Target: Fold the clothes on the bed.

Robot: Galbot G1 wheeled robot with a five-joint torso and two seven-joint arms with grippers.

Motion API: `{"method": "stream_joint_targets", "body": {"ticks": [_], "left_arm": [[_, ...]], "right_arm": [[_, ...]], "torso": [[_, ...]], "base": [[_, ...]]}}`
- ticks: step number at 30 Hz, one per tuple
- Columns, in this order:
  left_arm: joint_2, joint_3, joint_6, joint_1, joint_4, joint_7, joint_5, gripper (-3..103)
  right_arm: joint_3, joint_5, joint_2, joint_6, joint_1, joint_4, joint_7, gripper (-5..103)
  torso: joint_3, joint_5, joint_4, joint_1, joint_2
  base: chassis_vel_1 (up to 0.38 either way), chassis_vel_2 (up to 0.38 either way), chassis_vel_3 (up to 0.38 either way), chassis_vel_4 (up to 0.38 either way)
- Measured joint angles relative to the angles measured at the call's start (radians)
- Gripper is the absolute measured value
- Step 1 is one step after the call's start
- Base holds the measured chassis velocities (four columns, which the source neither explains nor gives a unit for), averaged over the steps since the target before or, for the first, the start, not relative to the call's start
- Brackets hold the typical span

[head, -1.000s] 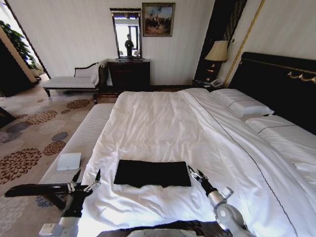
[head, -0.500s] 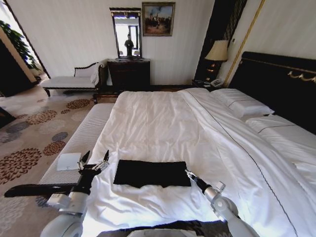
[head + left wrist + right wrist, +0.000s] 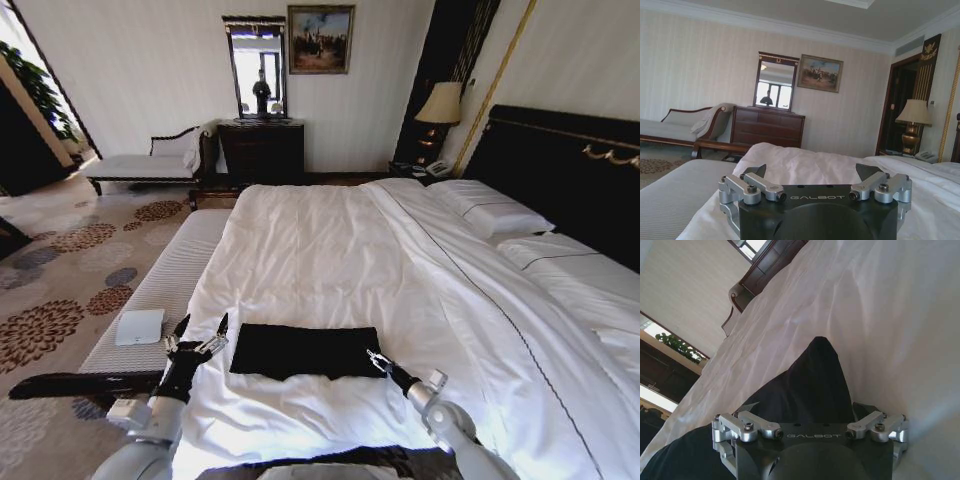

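The clothes lie as a flat black rectangle on the near part of the bed's white duvet. My left gripper stands open just off the clothes' left edge, above the bed's side. In the left wrist view its fingertips are spread wide, with nothing between them. My right gripper is at the near right corner of the clothes. In the right wrist view it is open, and the black fabric lies under and between its fingers.
A grey ribbed bench runs along the bed's left side with a white flat box on it. White pillows lie by the dark headboard. A dark dresser and a chaise stand at the far wall.
The left gripper has risen from beside the bench to the clothes' left edge. The right gripper has moved down and slightly left onto the near right corner of the clothes.
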Motion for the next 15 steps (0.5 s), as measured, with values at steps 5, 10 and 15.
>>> {"method": "stream_joint_targets", "body": {"ticks": [5, 10, 15], "left_arm": [[0.000, 0.000, -0.001, 0.000, 0.001, 0.001, 0.000, 100], [0.000, -0.001, -0.002, 0.000, 0.001, 0.001, 0.001, 100], [0.000, -0.001, -0.003, 0.000, 0.002, 0.001, 0.001, 100]], "right_arm": [[-0.020, -0.008, 0.017, 0.001, 0.009, 0.000, 0.002, 100], [-0.033, -0.020, 0.034, 0.001, 0.009, 0.005, 0.007, 90], [-0.041, -0.035, 0.035, 0.004, 0.006, 0.006, 0.008, 74]], "torso": [[0.000, 0.0001, -0.0001, 0.000, 0.000], [0.000, 0.0000, 0.0000, 0.000, 0.000], [0.000, 0.0002, 0.0001, 0.000, 0.000]], "base": [[0.000, 0.000, 0.000, 0.000], [0.000, 0.000, 0.000, 0.000], [0.000, 0.000, 0.000, 0.000]]}}
